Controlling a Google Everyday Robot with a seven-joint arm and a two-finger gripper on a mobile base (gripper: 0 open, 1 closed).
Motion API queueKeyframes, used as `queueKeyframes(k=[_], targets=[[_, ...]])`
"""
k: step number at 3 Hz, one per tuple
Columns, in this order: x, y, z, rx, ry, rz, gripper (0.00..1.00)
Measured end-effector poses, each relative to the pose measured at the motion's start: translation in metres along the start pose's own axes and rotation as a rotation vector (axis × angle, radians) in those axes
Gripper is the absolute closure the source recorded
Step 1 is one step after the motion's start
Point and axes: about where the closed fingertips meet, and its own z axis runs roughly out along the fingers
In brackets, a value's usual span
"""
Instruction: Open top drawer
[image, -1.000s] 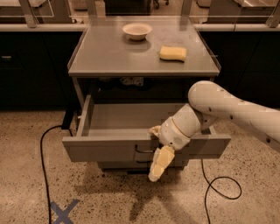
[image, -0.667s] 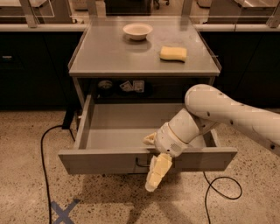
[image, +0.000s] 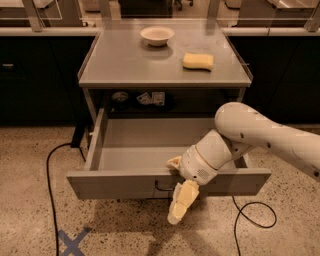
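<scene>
Nearest, speckled terrazzo floor with a blue tape X mark (image: 72, 241). A black cable (image: 50, 180) runs at left and a 2nd looped black cable (image: 256, 216) at right.

The cream 2-finger gripper (image: 176, 192) on the white arm (image: 260, 135) sits at the centre of the front panel of the top drawer (image: 115, 184), a grey metal drawer with a wide front. It is just right of the small dark bar handle (image: 161, 188).

The fingers are spread. 1 fingertip (image: 173, 162) shows over the panel's top rim, inside the drawer. The other finger hangs down in front of the panel, past its lower edge. So they straddle the panel rather than pinch the handle, as far as shows.

The drawer is out a long way, with its plain grey inside bare and its front well forward of the grey metal cabinet top (image: 125, 65).

Judgement: the open step looks almost done.
- Pull straight along the rails, toward the camera.
- Hold the wrist level so the inner finger does not ride up off the rim.
- Avoid side load, which could rack the drawer.
- Slow down near the end of travel.
- Mind the cables if the base backs up.

Further back, a small white bowl (image: 157, 35) and a yellow sponge (image: 198, 61) sit apart on the cabinet top. Dark counters are behind.
</scene>
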Motion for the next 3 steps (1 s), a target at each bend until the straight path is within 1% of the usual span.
queueKeyframes(k=[1,2,3], targets=[[0.002,0.051,-0.026,0.028,-0.031,0.045,0.0],[0.002,0.051,-0.026,0.028,-0.031,0.045,0.0],[0.007,0.034,-0.011,0.004,-0.004,0.045,0.0]])
